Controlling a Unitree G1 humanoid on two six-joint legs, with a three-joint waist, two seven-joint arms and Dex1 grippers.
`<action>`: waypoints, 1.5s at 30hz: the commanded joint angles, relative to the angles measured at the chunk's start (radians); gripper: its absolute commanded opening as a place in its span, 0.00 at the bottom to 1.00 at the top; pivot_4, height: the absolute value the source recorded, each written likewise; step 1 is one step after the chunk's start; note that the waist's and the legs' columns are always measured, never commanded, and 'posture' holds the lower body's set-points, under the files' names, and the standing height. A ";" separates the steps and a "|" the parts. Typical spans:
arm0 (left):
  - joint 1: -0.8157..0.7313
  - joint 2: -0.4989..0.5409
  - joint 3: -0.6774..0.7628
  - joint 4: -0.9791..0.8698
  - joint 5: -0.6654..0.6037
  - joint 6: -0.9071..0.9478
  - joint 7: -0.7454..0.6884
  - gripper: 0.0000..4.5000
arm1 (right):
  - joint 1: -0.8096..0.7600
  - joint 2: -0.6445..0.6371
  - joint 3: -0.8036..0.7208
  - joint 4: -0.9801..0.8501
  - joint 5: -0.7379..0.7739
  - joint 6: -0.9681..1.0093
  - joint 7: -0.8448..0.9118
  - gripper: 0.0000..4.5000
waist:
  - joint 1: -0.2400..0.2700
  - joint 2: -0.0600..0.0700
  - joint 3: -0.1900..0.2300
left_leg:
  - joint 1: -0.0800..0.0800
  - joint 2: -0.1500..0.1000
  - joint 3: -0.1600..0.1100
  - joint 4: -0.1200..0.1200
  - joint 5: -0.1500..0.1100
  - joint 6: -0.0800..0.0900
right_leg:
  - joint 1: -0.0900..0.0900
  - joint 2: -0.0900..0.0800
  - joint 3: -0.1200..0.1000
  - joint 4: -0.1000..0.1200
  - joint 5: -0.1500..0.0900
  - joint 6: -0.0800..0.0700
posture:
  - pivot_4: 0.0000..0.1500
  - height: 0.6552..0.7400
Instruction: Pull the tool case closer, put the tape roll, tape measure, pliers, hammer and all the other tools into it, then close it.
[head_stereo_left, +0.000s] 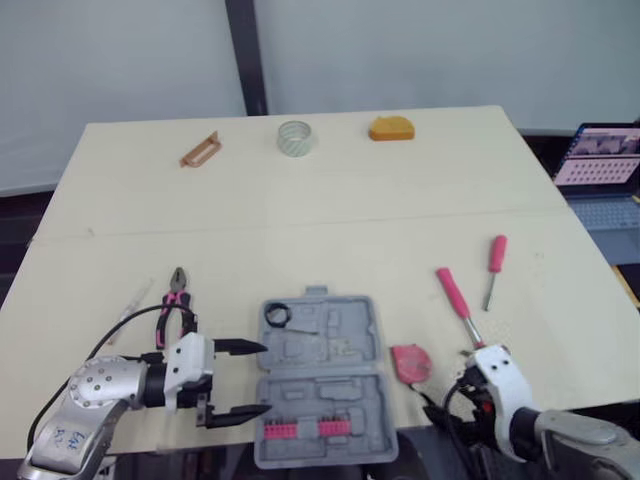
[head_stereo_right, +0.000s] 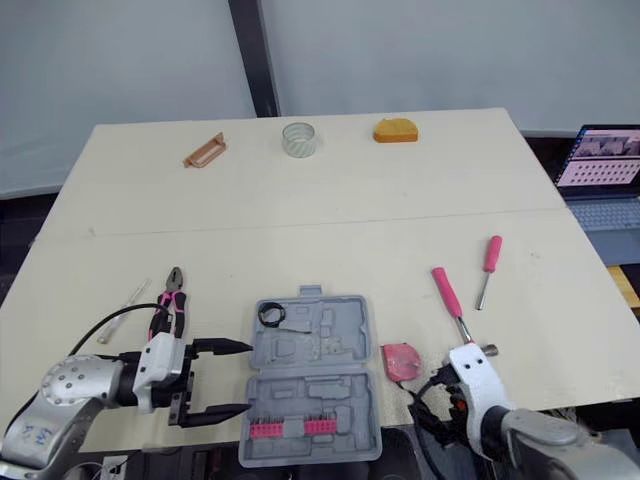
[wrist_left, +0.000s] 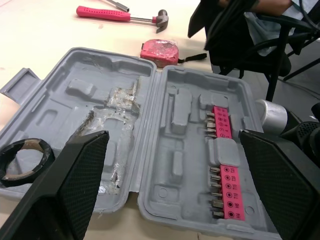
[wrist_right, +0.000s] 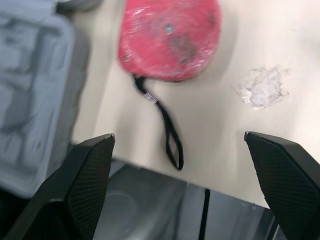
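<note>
The grey tool case (head_stereo_left: 322, 375) lies open at the table's near edge, with a black tape roll (head_stereo_left: 277, 314) in its far-left pocket and a pink bit strip (wrist_left: 223, 167) in the near half. My left gripper (head_stereo_left: 238, 380) is open just left of the case, its fingers pointing at it. Pink-handled pliers (head_stereo_left: 176, 305) lie behind that gripper. A red tape measure (wrist_right: 170, 35) sits right of the case, and my right gripper (wrist_right: 178, 136) hangs open over the table edge near its black strap. A pink hammer (head_stereo_left: 458, 300) and a pink screwdriver (head_stereo_left: 495, 262) lie further right.
At the far edge are a clear tape roll (head_stereo_left: 295, 138), an orange object (head_stereo_left: 391, 129) and a brown handle-shaped piece (head_stereo_left: 200, 150). A thin pale tool (head_stereo_left: 130, 303) lies left of the pliers. A laptop (head_stereo_left: 600, 160) stands off the table's right side.
</note>
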 joint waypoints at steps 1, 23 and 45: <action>-0.003 0.000 0.003 -0.009 0.000 0.006 0.014 1.00 | 0.025 -0.139 -0.044 0.008 0.014 -0.202 0.182 0.98 | 0.004 0.000 0.000 | 0.000 0.000 0.000 0.000 0.000 0.000 | 0.000 0.000 0.000 0.000 0.000 0.000 | 1.00 1.00; 0.062 0.002 0.069 -0.083 -0.081 0.034 0.014 1.00 | -0.293 -0.314 0.333 0.747 -0.367 -1.395 0.697 0.98 | 0.008 -0.003 0.001 | 0.001 0.000 0.000 0.003 0.000 0.001 | 0.004 0.000 -0.001 -0.002 0.001 0.001 | 1.00 1.00; 0.131 0.006 0.119 -0.130 -0.079 0.032 0.019 1.00 | -0.397 -0.223 0.474 0.961 -0.498 -1.571 0.675 0.98 | 0.008 -0.003 0.001 | 0.001 0.000 0.000 0.003 0.000 0.001 | 0.004 0.000 -0.002 -0.002 0.001 0.001 | 1.00 1.00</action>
